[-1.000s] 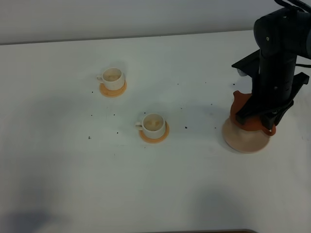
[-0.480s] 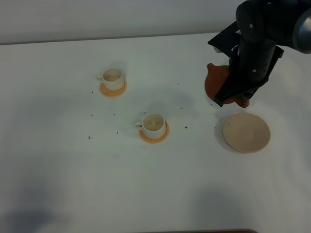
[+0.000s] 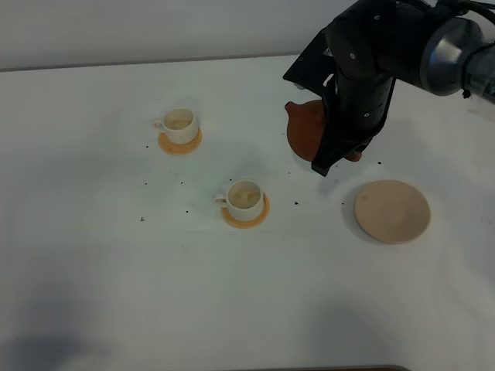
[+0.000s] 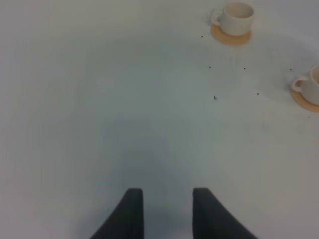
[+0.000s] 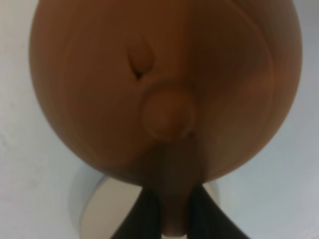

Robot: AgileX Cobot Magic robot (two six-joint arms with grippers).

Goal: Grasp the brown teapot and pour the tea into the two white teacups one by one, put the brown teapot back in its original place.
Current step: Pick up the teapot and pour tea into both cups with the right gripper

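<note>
The brown teapot [image 3: 304, 128] hangs in the air, left of and behind the pale beige coaster [image 3: 392, 211], which lies bare. My right arm [image 3: 357, 77] covers the handle side of the pot from above. In the right wrist view the teapot [image 5: 164, 74] fills the frame, and my right gripper [image 5: 173, 219] is shut on its handle. Two white teacups stand on orange coasters: one at the back left [image 3: 179, 124], one nearer the middle [image 3: 246, 197]. My left gripper [image 4: 164, 209] is open over bare table, with the two teacups [image 4: 238, 17] [image 4: 311, 84] far off.
The white tabletop [image 3: 116, 270] carries small dark specks around the cups. The table's back edge meets a pale wall [image 3: 155, 31]. The teapot's spout [image 3: 291, 108] points toward the back-left cup.
My right gripper has lifted the teapot off the beige coaster and carried it left and toward the back. The coaster now lies uncovered. The cups have not moved.
</note>
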